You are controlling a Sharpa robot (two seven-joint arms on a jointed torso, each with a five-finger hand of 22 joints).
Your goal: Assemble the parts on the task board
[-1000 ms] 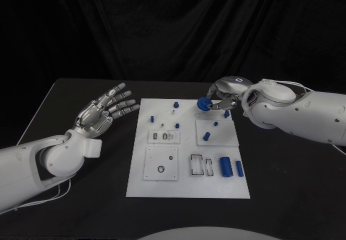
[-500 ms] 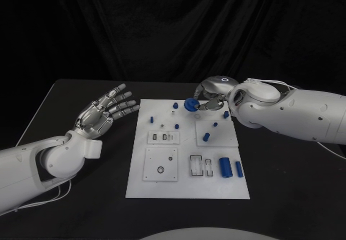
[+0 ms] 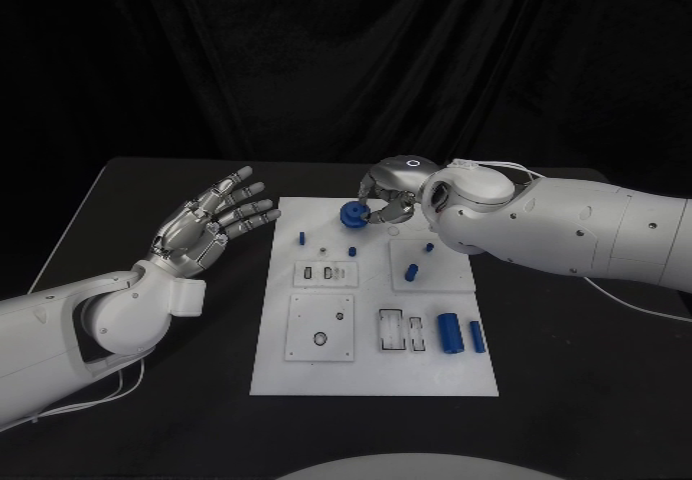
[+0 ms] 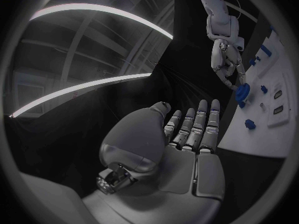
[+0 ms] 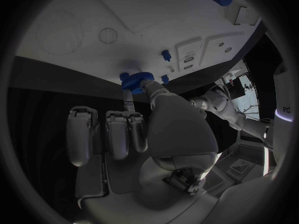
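1. Left hand point(image 3: 211, 222), left of centre in the head view: held up off the table beside the board's left edge, palm showing, fingers apart, nothing in it. Likely parked clear so the board stays free for the other arm. Silver segmented metal, dull sheen; same spread pose seen from behind in the left wrist view point(image 4: 181, 149).
2. Task board point(image 3: 289, 370), centre of frame: flat white rectangular plate, matte, on the black table point(image 3: 144, 420). Raised white sub-plates with slots and round holes, presumably seats for the parts.
3. Small blue pegs point(image 3: 303, 238) upright near the board's upper left; short, smooth, plastic-looking.
4. Blue gear point(image 3: 355, 215), upper centre of frame, over the board's far edge: round disc with toothed rim, pinched at the fingertips of the right hand point(image 3: 389, 195). Right wrist view shows gear point(image 5: 136, 81) at the fingertip, close over the white surface; contact with the board cannot be told. Pinch grip probably chosen to keep the gear's face level for seating.
5. Two blue cylinders point(image 3: 450, 333) lying side by side at lower right of the board, one thicker, one thinner; smooth, rounded, liable to roll if nudged.
6. Right arm point(image 3: 577, 235), right of frame: glossy white shell, reaching across the board's upper right corner.
7. Judgement: carry-and-place step under way; most parts not yet seated.
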